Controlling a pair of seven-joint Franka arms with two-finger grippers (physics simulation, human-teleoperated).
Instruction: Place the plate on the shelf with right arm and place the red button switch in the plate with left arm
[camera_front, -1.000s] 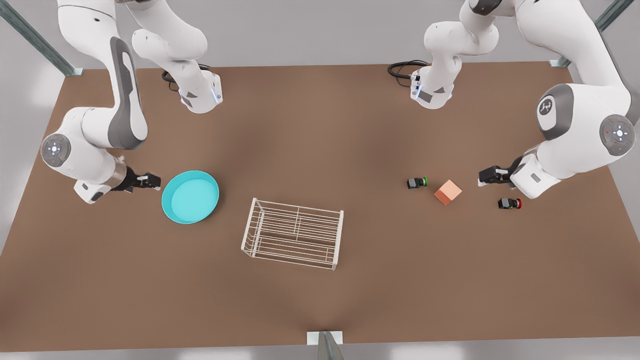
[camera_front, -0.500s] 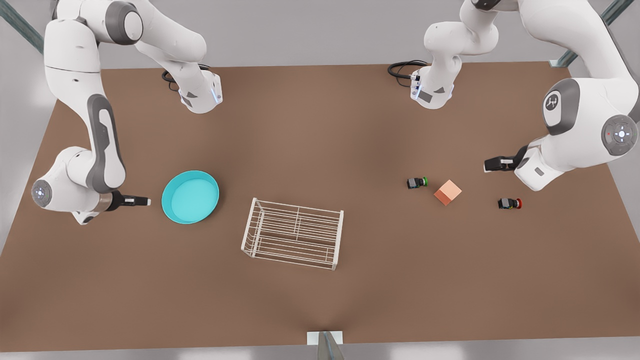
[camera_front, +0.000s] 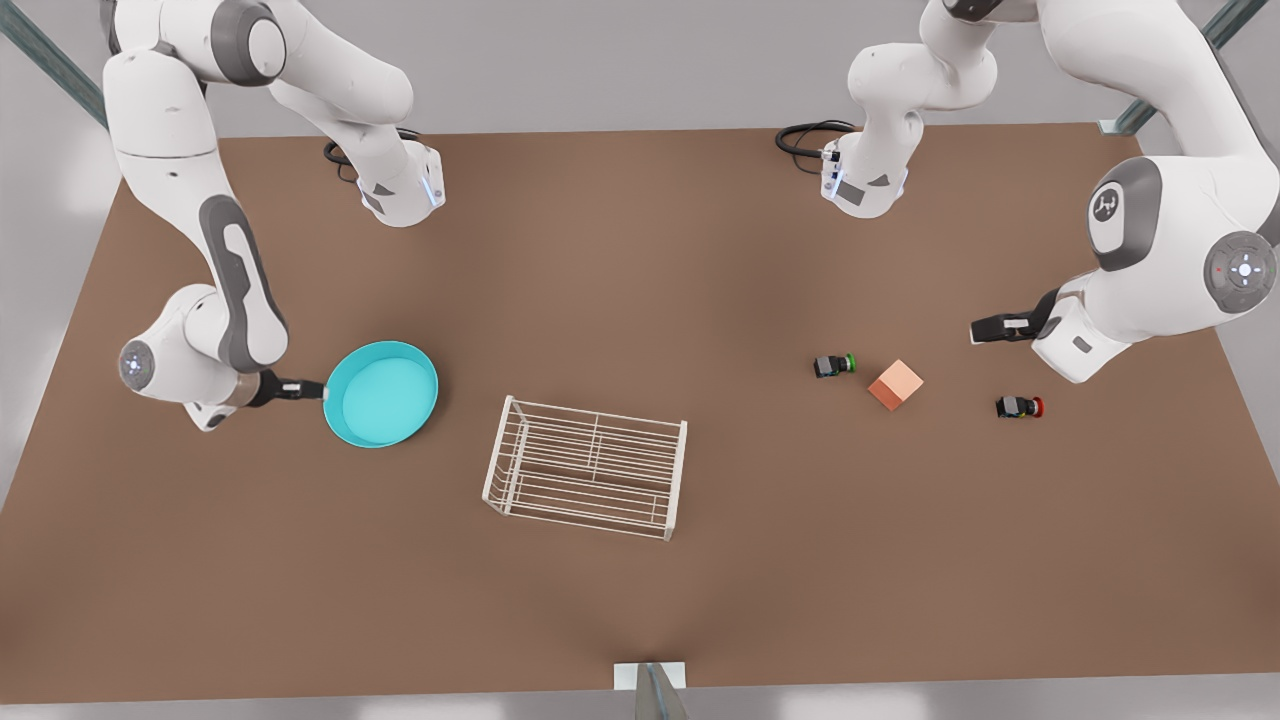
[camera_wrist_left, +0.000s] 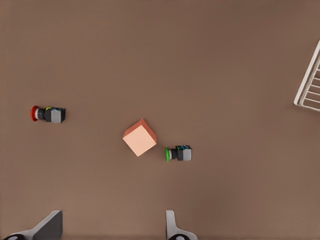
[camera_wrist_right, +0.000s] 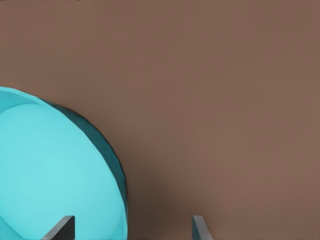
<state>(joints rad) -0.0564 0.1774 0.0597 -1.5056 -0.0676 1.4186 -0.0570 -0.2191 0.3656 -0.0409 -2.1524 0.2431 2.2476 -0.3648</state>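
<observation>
right gripper at the dish rim, left gripper hanging above the switches

i see my right arm's black two-finger gripper (camera_front: 318, 391) at the front view's left, its fingers (camera_wrist_right: 62, 226) spread, one over the inside and one outside the near rim of the round turquoise plate (camera_front: 381, 393), which lies flat on the brown table (camera_front: 640, 600), beside the low white wire shelf (camera_front: 588, 467). my left arm's black gripper (camera_front: 985, 327) hangs with its fingers (camera_wrist_left: 49, 226) apart, well apart from the small black switch with the red cap (camera_front: 1019, 406); the orange-pink cube (camera_front: 895, 385) and the green-capped switch (camera_front: 833, 365) lie nearby.
</observation>
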